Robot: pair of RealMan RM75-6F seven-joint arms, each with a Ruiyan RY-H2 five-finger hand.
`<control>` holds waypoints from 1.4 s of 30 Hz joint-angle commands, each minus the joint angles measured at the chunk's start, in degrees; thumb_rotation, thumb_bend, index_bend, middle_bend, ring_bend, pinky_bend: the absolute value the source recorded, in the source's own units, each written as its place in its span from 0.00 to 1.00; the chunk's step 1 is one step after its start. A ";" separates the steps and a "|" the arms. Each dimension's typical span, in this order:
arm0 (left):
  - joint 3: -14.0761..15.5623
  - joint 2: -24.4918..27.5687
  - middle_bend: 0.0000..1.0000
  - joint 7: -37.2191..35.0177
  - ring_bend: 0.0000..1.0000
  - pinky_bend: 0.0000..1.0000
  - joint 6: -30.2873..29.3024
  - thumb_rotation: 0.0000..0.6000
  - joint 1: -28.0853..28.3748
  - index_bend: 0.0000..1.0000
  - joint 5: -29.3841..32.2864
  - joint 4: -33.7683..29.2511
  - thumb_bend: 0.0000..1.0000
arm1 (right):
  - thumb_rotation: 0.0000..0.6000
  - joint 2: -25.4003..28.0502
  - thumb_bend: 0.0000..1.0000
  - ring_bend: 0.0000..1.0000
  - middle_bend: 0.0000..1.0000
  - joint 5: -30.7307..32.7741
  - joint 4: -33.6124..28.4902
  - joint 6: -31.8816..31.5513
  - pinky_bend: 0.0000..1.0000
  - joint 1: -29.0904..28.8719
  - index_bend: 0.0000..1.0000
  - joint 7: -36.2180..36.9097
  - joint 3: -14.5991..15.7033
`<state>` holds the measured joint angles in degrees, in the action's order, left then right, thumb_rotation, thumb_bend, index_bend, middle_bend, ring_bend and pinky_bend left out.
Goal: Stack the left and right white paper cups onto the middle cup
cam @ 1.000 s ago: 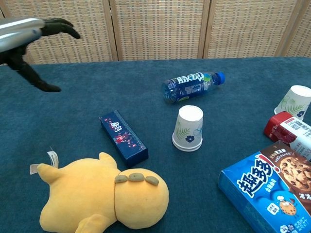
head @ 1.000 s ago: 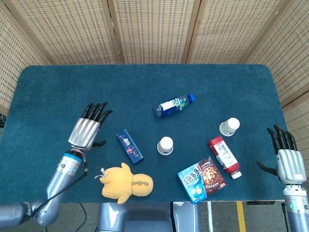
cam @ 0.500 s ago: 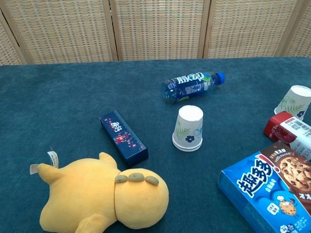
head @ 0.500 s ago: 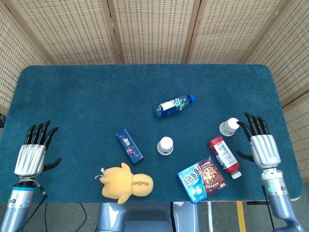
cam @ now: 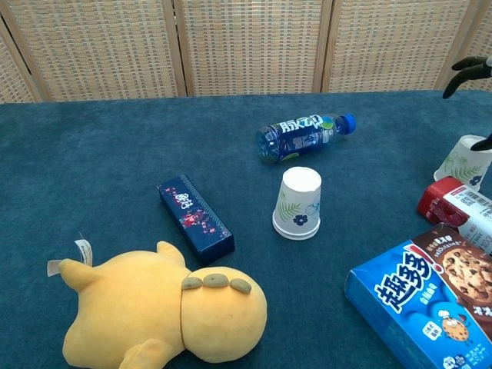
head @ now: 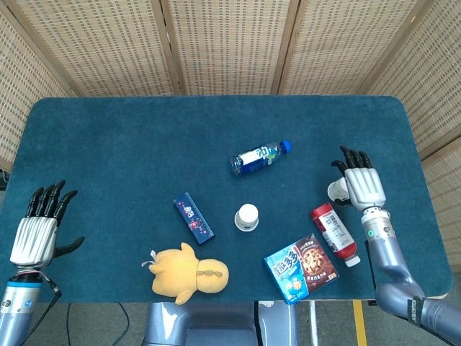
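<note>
A white paper cup (head: 246, 217) (cam: 300, 204) with a leaf print stands mouth down near the table's middle. A second white cup (head: 336, 192) (cam: 463, 160) stands to its right, partly covered in the head view by my right hand (head: 360, 185). That hand hovers at this cup with its fingers spread and holds nothing; the chest view shows only its dark fingertips (cam: 470, 66) at the right edge. My left hand (head: 39, 231) is at the table's near left edge, fingers apart and empty. No third cup shows in either view.
A lying water bottle (head: 261, 156) (cam: 304, 134) is behind the middle cup. A dark blue box (head: 193, 218) and a yellow plush toy (head: 189, 273) lie to its left. A red-and-white bottle (head: 334, 233) and a cookie box (head: 300, 267) crowd the right cup's near side.
My left hand drew back from the table's mid-left to the near left edge. My right hand moved from the right edge forward and inward to the right cup.
</note>
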<state>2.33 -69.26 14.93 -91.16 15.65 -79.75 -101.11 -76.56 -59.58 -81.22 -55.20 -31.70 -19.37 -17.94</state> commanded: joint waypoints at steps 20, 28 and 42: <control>-3.39 0.15 0.00 -1.09 0.00 0.00 2.40 1.00 -1.91 0.14 -0.99 0.64 0.17 | 1.00 -3.44 0.18 0.00 0.00 7.12 12.65 7.31 0.05 -3.19 0.31 2.20 2.77; -4.13 -0.37 0.00 -0.48 0.00 0.00 3.09 1.00 -2.29 0.14 -1.71 0.96 0.18 | 1.00 -6.80 0.19 0.00 0.01 6.97 18.59 10.11 0.05 -5.44 0.35 3.95 3.09; -5.19 -0.72 0.00 -0.41 0.00 0.00 4.02 1.00 -3.02 0.14 -2.15 1.49 0.18 | 1.00 -7.23 0.22 0.00 0.05 4.24 18.19 7.02 0.07 -5.94 0.49 5.11 3.35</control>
<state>-2.85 -69.98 14.53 -87.14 12.64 -81.90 -99.63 -84.47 -54.60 -61.89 -47.25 -37.88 -14.49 -14.57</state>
